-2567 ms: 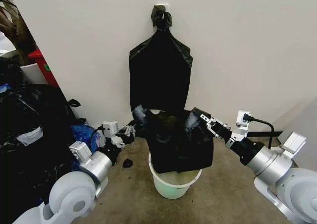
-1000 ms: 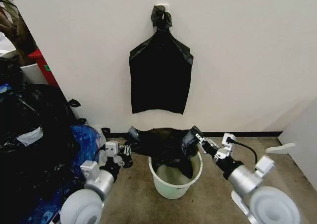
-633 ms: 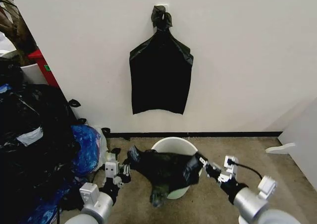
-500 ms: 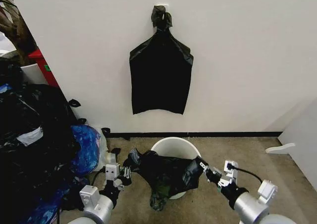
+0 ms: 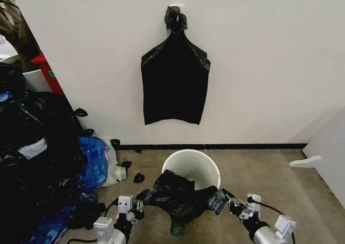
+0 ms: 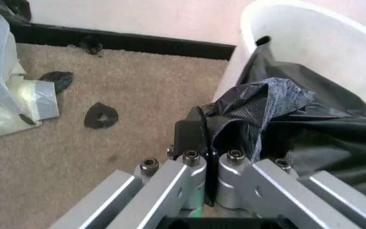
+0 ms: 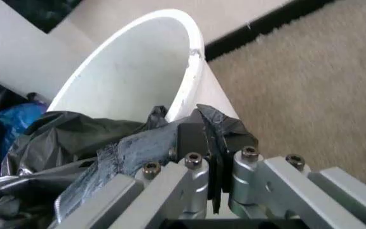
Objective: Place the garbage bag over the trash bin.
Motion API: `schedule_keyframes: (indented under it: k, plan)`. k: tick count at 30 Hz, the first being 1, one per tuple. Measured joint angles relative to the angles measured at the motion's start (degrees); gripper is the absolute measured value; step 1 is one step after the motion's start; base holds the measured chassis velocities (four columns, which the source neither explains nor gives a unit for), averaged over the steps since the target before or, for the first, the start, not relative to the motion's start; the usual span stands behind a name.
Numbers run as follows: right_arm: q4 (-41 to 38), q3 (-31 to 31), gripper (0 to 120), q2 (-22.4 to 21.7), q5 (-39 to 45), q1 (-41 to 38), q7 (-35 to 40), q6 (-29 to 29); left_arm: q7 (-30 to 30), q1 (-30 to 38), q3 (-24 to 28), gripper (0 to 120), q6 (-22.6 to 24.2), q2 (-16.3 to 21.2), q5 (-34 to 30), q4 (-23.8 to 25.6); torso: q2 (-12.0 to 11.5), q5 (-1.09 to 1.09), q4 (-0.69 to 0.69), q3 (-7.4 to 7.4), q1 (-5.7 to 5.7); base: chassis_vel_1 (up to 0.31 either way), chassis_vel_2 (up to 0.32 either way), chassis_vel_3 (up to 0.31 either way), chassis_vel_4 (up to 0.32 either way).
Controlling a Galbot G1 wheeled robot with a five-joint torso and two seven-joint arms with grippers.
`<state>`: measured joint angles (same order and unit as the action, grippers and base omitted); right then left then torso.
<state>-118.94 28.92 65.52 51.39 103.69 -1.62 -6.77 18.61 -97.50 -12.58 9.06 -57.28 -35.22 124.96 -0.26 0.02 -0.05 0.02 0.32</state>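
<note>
Pinching the wrinkly black plastic garbage bag [image 5: 180,196], left gripper [image 5: 141,200] and right gripper [image 5: 220,200] hold it before the round white plastic trash bin [image 5: 191,163].

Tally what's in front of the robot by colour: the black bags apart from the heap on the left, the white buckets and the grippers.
Black plastic bags: 2, the wrinkly garbage bag held across the bucket's near rim, and the flat knotted-top bag on the wall.
White round plastic bucket: 1.
Grippers: 2, left gripper, right gripper.
Total: 5.
</note>
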Motion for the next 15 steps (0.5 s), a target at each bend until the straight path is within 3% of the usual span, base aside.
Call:
schedule_keyframes:
  k: [5,15]
  plan:
    - [6.7,0.4,0,0.1,-4.0,-2.7,-10.4,7.0,-1.1,3.0,0.2,0,0.0,-0.7,-0.3,-3.2,0.0,0.0,0.02,0.0,0.0,0.0,0.0,0.0,0.0]
    - [16.8,2.0,0,0.6,-5.4,-5.8,-22.3,14.2,-2.3,7.6,1.9,0,-0.8,-1.4,-0.5,-6.8,0.0,0.0,0.01,0.0,0.0,0.0,0.0,0.0,0.0]
